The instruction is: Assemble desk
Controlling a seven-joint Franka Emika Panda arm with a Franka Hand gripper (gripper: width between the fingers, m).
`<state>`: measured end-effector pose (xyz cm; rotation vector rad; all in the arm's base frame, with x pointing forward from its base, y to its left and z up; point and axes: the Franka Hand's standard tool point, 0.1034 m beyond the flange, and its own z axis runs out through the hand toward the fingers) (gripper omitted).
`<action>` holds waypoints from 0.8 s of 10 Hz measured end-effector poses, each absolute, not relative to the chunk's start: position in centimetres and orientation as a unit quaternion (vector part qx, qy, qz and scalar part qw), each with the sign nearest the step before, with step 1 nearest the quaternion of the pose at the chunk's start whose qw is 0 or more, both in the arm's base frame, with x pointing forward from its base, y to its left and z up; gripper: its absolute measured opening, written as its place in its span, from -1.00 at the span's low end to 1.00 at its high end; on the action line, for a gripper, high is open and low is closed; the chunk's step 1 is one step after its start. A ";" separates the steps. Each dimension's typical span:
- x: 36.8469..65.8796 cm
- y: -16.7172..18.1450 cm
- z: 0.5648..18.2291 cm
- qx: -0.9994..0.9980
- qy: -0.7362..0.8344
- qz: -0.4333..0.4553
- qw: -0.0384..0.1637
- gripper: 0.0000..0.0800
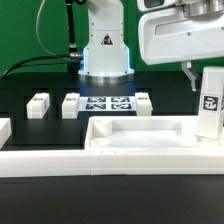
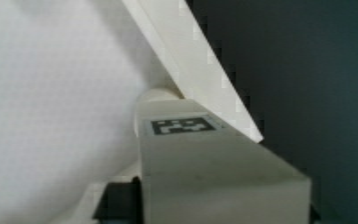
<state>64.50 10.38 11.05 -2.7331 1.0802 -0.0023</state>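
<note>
The white desk top (image 1: 140,132), a wide tray with a raised rim, lies in the middle of the table. One square white leg (image 1: 208,104) with a tag stands upright at the top's corner on the exterior view's right. My gripper (image 1: 204,76) reaches down from above and looks shut on this leg's upper end. In the wrist view the tagged leg (image 2: 208,165) fills the space between the jaws (image 2: 202,208), against the desk top's rim (image 2: 194,60). Three more legs (image 1: 38,104) (image 1: 71,103) (image 1: 143,101) lie at the back.
The marker board (image 1: 108,104) lies flat between the loose legs in front of the robot base (image 1: 105,50). Long white border rails (image 1: 70,165) run along the front, with a short white block (image 1: 4,130) at the exterior view's left.
</note>
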 end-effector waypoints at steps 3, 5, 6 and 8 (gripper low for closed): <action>64.6 9.9 10.8 -0.798 0.589 0.031 0.122 -0.23; 64.7 9.9 10.7 -0.726 0.672 0.052 0.139 -0.24; 64.6 9.9 10.7 -0.718 0.679 0.054 0.145 -0.24; 64.5 9.9 10.6 -0.733 0.662 0.052 0.145 0.01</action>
